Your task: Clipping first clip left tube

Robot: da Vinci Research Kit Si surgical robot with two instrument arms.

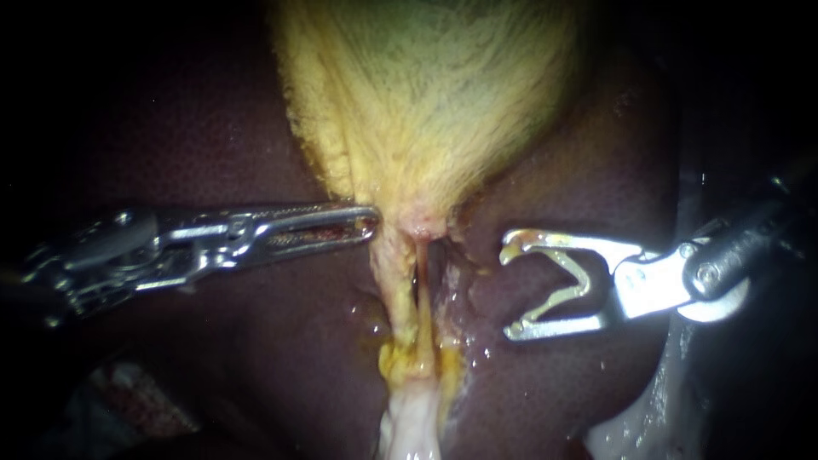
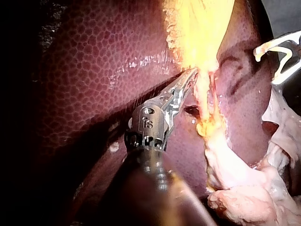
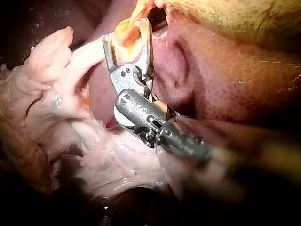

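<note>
Right instrument is gaping wide with a clip loaded, hanging over the liver, apart from the left tube. Left instrument pinches the gallbladder neck. I'd straddle only that tube (tips showing past it) before squeezing. Can't see behind the tubes.

Gallbladder: yellow, fine pale greenish streaks, fuzzy yellow fringe. Liver: dark maroon, honeycomb mottling, glossy white glints. Tubes just ahead of the left instrument: reddish-pink, yellow smears. Loose tissue beside the right instrument: pale pink-white. Both bright silver. The right one's jaws are edged yellowish inside, the left one rust-brown near its tip.
</note>
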